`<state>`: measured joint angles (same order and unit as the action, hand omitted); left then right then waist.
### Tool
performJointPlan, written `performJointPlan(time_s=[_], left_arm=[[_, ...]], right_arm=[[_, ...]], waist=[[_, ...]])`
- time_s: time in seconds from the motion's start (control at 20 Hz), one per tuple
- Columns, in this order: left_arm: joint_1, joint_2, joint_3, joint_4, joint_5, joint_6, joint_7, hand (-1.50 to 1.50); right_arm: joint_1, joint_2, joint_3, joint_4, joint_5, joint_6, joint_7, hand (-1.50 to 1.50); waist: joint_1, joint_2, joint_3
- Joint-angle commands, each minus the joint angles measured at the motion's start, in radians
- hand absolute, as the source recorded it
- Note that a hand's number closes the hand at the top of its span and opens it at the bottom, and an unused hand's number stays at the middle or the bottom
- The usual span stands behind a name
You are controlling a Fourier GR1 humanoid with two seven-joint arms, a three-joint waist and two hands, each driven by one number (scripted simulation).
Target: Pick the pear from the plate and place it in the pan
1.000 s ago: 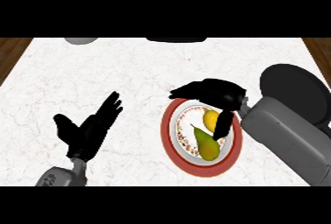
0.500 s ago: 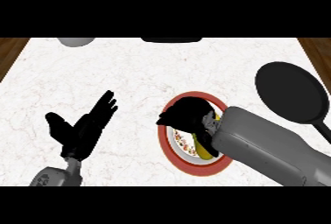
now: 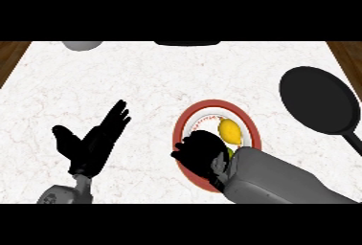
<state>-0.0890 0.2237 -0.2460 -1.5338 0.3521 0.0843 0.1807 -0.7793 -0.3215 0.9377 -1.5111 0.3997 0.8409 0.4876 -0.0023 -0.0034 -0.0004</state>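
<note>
The pear [image 3: 231,130], green-yellow, lies on the red-rimmed white plate [image 3: 212,105] right of the counter's middle. My right hand [image 3: 201,153] hovers low over the plate's near left part, covering most of the pear; a yellow lemon shows beside it. The grey right forearm hides the plate's near edge. The black pan [image 3: 318,103] lies to the right of the plate, its handle pointing to the lower right. At the left, my left hand [image 3: 90,143] rests open, fingers up, away from everything.
A grey bowl [image 3: 82,45] and a dark object [image 3: 189,43] sit at the counter's far edge. Wooden floor shows past the counter's left and right sides. Bare marble lies between the left hand and the plate.
My right hand has drawn back toward me across the plate, uncovering the yellow lemon. The pear and plate have stayed in place. The left hand has hardly moved.
</note>
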Motion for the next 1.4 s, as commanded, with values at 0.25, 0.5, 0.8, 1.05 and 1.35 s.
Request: performJointPlan(time_s=[0.25,0.5,0.8,1.05,1.35], left_arm=[[0.064,-0.020,-0.022,-0.137,-0.030,0.014,0.071,0.00],[-0.014,-0.072,0.003,-0.049,-0.064,0.026,0.060,0.00],[-0.004,-0.007,0.087,-0.059,-0.023,-0.069,0.078,0.00],[-0.041,-0.066,0.098,0.042,-0.034,-0.086,0.028,0.00],[0.049,-0.110,0.020,0.015,-0.109,-0.074,-0.023,0.00]], right_arm=[[0.049,-0.034,0.033,0.053,0.268,-0.079,-0.111,-1.50],[0.100,-0.047,-0.027,-0.004,0.333,-0.015,-0.130,-1.50],[0.082,0.014,-0.058,0.215,0.460,-0.118,-0.304,-1.50],[0.163,-0.008,-0.054,0.220,0.562,-0.176,-0.364,-1.50],[0.075,0.073,-0.048,0.341,0.663,-0.316,-0.496,1.50]], waist=[[0.016,0.003,0.001],[0.003,0.002,0.000],[0.010,0.004,0.001],[0.003,0.005,0.000],[0.013,0.006,0.000]])
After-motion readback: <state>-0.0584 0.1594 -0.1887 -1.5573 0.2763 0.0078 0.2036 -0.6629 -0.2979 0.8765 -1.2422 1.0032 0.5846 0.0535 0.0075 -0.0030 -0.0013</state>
